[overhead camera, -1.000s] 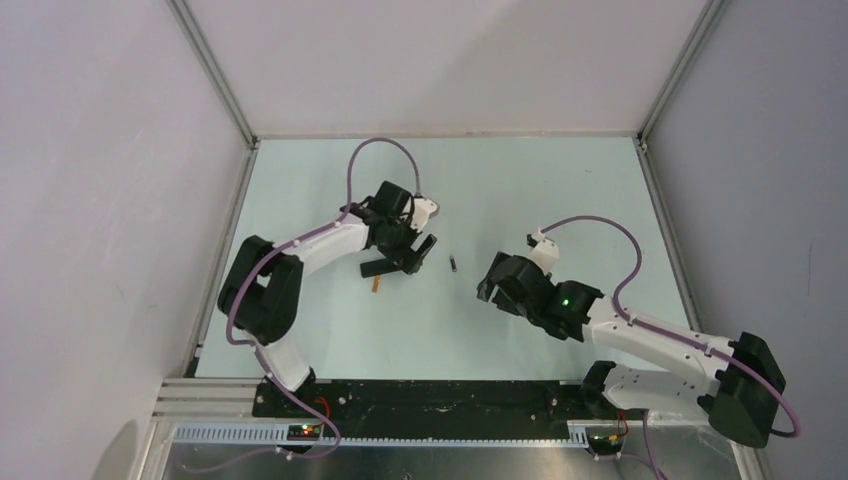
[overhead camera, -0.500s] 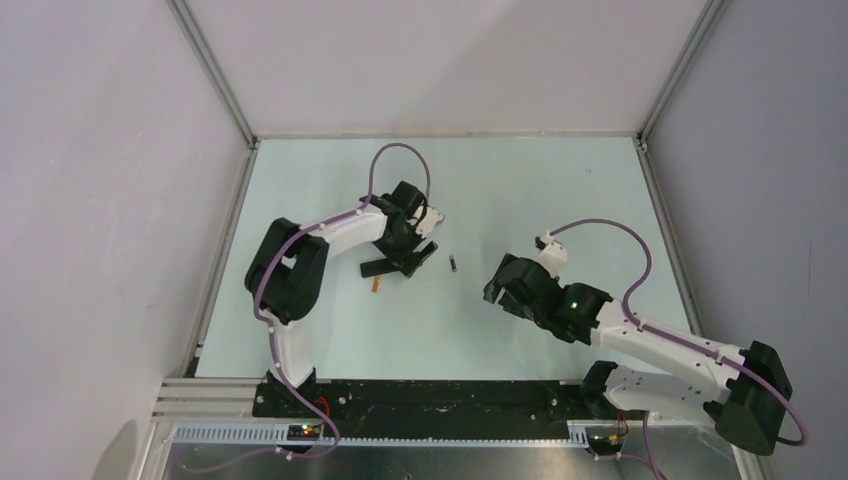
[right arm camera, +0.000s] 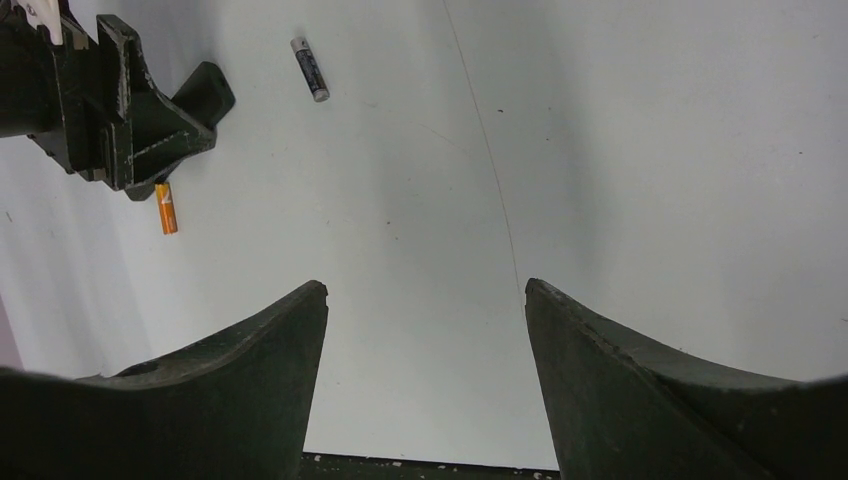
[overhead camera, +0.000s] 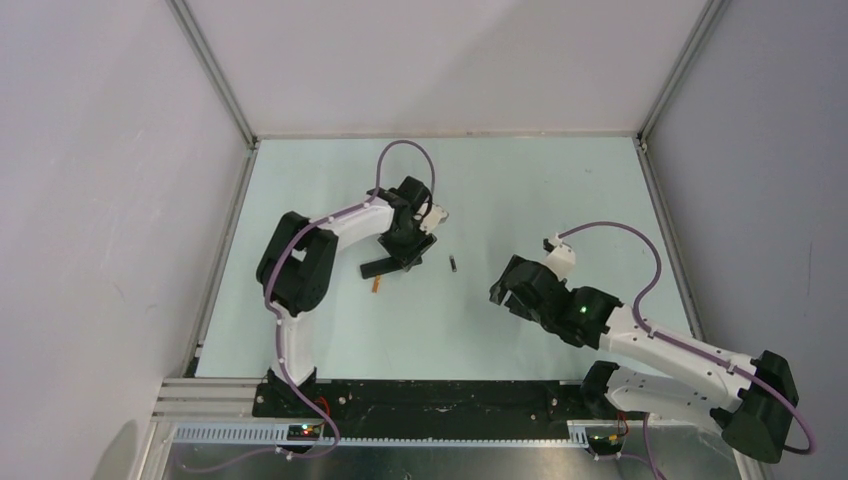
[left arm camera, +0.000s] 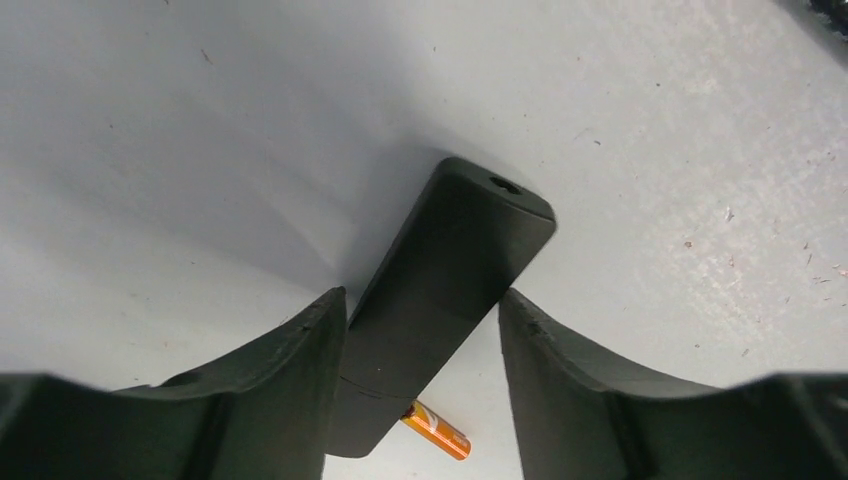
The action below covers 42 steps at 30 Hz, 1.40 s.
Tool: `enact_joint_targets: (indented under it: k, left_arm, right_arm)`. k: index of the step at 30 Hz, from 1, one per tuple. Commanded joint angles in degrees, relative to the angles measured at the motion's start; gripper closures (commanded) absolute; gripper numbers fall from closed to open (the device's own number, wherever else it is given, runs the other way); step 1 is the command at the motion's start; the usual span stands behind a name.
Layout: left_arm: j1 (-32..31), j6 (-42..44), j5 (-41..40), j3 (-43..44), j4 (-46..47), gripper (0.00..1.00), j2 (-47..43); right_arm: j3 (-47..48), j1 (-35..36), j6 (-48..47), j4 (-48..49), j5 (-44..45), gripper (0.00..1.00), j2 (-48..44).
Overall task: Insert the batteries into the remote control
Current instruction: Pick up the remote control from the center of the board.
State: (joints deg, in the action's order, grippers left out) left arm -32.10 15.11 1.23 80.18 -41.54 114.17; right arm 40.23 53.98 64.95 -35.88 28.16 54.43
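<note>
The remote control (overhead camera: 377, 267) is a slim black bar lying flat on the table left of centre. My left gripper (overhead camera: 411, 250) is down over its far end, open, with the jaws on either side of the remote (left arm camera: 450, 260); both fingertips are close against its edges. The orange battery (overhead camera: 377, 285) lies at the remote's near end, also in the left wrist view (left arm camera: 437, 430). The dark battery (overhead camera: 453, 264) lies alone to the right, also in the right wrist view (right arm camera: 310, 69). My right gripper (overhead camera: 503, 291) is open and empty.
The pale green table (overhead camera: 560, 190) is walled by white panels with metal frame posts. In the right wrist view the left gripper (right arm camera: 105, 110), the remote's end (right arm camera: 207, 88) and the orange battery (right arm camera: 166, 208) show at upper left. A black base strip (overhead camera: 430, 395) runs along the near edge.
My left arm has swung its elbow right and brought the gripper down over the remote's far end. My right arm has drawn back a little to the right and nearer.
</note>
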Motion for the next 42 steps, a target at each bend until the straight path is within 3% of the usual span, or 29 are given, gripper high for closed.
enact_joint_targets:
  k: [1,10,15,17,25,35,42]
  left_arm:
    - [-0.27,1.36,0.16,2.79,-1.17,0.41,1.83]
    - [-0.63,-2.06,-0.97,8.97,-1.16,0.69,4.18]
    - [-0.94,-5.97,-7.02,13.09,-1.16,0.89,5.72]
    - [-0.95,-8.09,-8.6,13.98,-1.11,0.92,5.79]
    - [-1.56,-22.74,-11.98,11.88,-1.09,0.94,2.54]
    - [-1.87,-45.98,-10.06,4.4,-0.97,0.94,-4.19]
    - [-1.83,-51.74,-14.57,3.02,-0.94,0.93,-9.53]
  right_arm:
    - [-0.04,-0.15,1.47,-1.61,2.71,0.23,-1.37]
    - [-0.32,-0.13,1.6,-2.0,3.21,0.23,-2.01]
    - [-0.33,-0.2,1.47,-1.85,3.38,0.23,-2.1]
    - [-0.33,-0.25,1.49,-1.87,3.36,0.23,-2.13]
    - [-0.33,-0.15,1.48,-1.13,3.24,0.24,-1.36]
    - [-0.33,2.36,-2.98,5.48,2.24,0.24,3.16]
    - [-0.33,5.53,-8.93,14.15,1.06,0.24,5.21]
